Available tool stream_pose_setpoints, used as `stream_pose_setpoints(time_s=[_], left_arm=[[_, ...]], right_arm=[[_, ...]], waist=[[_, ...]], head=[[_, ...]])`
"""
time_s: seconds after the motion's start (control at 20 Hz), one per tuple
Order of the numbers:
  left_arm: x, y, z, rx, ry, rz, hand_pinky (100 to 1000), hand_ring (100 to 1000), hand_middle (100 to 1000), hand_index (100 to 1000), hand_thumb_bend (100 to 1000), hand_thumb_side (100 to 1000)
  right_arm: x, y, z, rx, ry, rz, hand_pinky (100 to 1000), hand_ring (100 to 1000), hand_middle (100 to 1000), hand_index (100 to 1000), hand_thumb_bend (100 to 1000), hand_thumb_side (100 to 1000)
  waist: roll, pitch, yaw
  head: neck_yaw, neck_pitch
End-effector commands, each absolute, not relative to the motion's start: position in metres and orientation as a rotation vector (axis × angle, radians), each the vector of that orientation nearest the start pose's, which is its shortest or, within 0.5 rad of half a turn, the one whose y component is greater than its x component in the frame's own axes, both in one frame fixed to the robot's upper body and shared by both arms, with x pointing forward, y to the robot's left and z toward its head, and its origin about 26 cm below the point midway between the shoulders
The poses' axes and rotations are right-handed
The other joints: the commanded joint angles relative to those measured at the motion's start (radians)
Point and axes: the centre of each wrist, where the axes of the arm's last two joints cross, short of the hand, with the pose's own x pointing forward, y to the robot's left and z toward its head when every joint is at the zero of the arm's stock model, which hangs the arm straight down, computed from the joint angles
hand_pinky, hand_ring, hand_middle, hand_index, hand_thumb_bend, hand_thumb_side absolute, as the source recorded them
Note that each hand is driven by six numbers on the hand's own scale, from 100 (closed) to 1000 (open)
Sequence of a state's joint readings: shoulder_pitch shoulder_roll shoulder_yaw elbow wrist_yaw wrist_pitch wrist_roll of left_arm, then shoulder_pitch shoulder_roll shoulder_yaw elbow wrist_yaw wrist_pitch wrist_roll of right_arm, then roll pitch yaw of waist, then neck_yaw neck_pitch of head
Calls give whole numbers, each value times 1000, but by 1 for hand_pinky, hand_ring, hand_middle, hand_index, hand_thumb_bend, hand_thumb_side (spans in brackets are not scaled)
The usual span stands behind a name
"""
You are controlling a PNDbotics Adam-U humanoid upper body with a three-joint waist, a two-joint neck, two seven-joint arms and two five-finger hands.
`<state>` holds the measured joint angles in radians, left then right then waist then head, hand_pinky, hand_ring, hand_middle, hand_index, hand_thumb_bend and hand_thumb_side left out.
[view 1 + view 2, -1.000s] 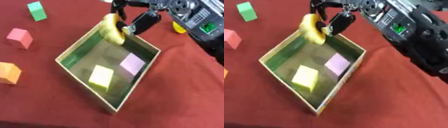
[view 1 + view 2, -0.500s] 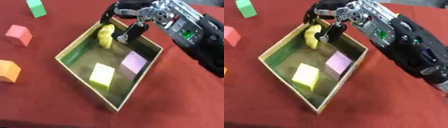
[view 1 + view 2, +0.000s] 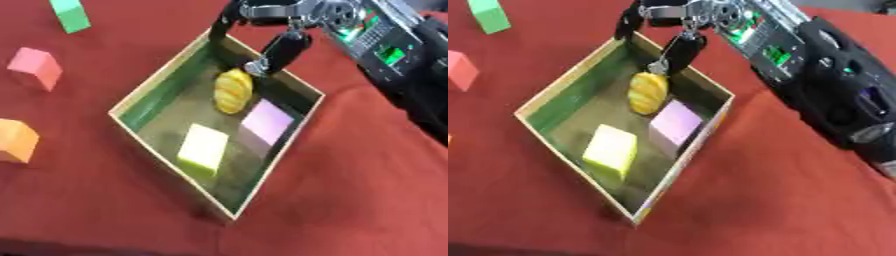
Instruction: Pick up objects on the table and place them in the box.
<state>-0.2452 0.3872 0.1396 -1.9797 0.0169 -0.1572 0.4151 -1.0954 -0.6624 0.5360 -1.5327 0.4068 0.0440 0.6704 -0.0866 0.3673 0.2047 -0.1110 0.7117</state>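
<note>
While the table is a red cloth, the box sits on it as a shallow tray with green inner walls, stiff-looking and not to be gripped. Over its far corner hangs the right hand, fingers spread and hooked downward, holding nothing; the left hand is not seen. Inside lie a yellow block near the middle, a lilac block by the right wall, and a small ribbed yellow lump just below the fingertips. Outside, to the left, wait a green block, a pink block and an orange block. These look light and hard-edged, probably not slippery; pinching two opposite flat faces should serve.
</note>
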Motion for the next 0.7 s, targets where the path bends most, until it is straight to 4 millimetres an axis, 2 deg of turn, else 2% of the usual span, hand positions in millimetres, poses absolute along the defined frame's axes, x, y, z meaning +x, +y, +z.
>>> stream_pose_setpoints(time_s=[0.05,0.4,0.55,0.7], left_arm=[[290,313,208,530,-2462,146,734,569,568,794,119,331],[290,314,209,541,-2468,152,734,567,567,794,115,332],[291,313,210,540,-2472,152,734,566,567,794,113,333],[291,313,211,536,-2476,152,734,565,566,794,109,335]], right_arm=[[382,-205,350,-757,-1619,1829,867,873,751,843,142,100],[382,-296,347,-1020,-1522,1559,872,875,760,846,220,100],[383,-324,346,-1090,-1478,1478,874,882,771,853,232,100],[384,-343,344,-1143,-1436,1433,877,887,782,861,258,100]], waist=[[10,-23,-4],[17,2,-16],[23,17,-21],[27,32,-24]], head=[[6,-7],[15,-31],[18,-43],[18,-54]])
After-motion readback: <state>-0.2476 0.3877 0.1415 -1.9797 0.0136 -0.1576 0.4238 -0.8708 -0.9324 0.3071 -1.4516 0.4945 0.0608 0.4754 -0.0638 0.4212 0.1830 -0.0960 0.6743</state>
